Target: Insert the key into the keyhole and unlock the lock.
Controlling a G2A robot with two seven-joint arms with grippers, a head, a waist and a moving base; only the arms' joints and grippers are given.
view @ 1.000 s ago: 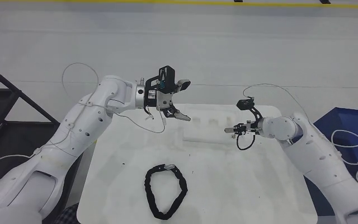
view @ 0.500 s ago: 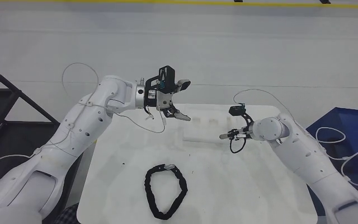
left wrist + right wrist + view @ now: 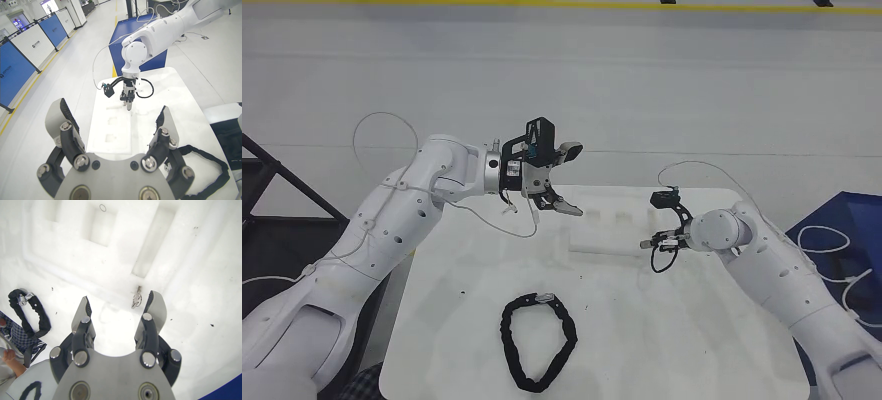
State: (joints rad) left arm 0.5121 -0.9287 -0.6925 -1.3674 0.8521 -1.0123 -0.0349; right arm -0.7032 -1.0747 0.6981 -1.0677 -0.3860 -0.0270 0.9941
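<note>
Right gripper (image 3: 119,298) is hanging open just above the key (image 3: 136,299), which is lying on the surface (image 3: 672,330) against the foam tray's (image 3: 121,262) edge. Left gripper (image 3: 113,108) is hovering open, high above the table. Chain lock (image 3: 537,340) is lying ungrasped, near left; grasping, inserting and turning all remain.

left tool (image 3: 113,108) hangs raised, pointing across toward the other arm, its fingers spread wide. right tool (image 3: 119,296) points steeply downward from a bent wrist, fingers parted, forearm stretched inward.
</note>
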